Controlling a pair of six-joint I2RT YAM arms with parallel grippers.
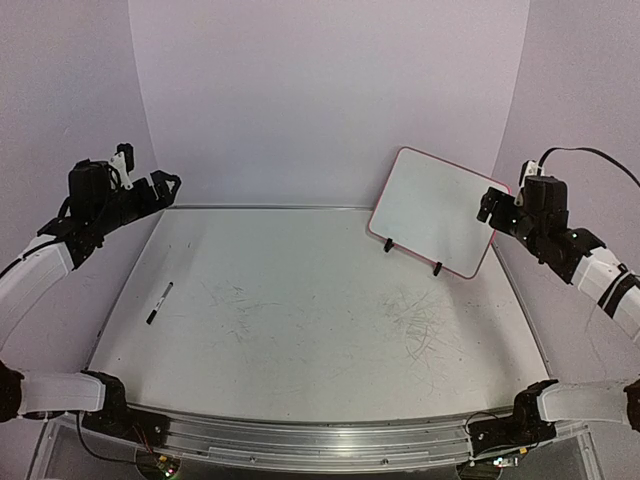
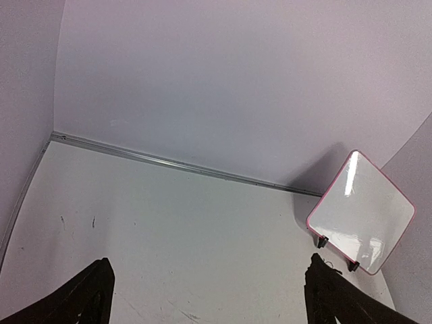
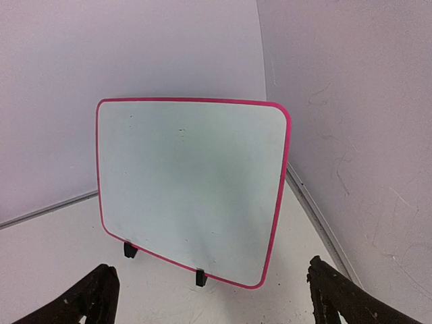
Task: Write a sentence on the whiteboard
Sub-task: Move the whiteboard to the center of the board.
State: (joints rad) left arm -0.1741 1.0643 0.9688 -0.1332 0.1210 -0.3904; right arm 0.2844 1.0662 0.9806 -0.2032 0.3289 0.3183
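The whiteboard (image 1: 432, 210) stands propped on two black clip feet at the back right of the table, with a pink rim and a blank face. It also shows in the left wrist view as the whiteboard (image 2: 362, 211), far right, and fills the right wrist view as the whiteboard (image 3: 189, 182). My right gripper (image 1: 488, 206) hovers open beside the board's right edge, facing it, its jaws (image 3: 210, 270) wide with nothing between them. My left gripper (image 1: 168, 186) is raised at the far left, open and empty (image 2: 210, 270). A black marker (image 1: 160, 302) lies on the table's left side, away from both grippers.
The white tabletop (image 1: 300, 330) is scuffed with grey marks, thickest in front of the board. Lilac walls close in the back and both sides. A metal rail (image 1: 300, 440) runs along the near edge between the arm bases.
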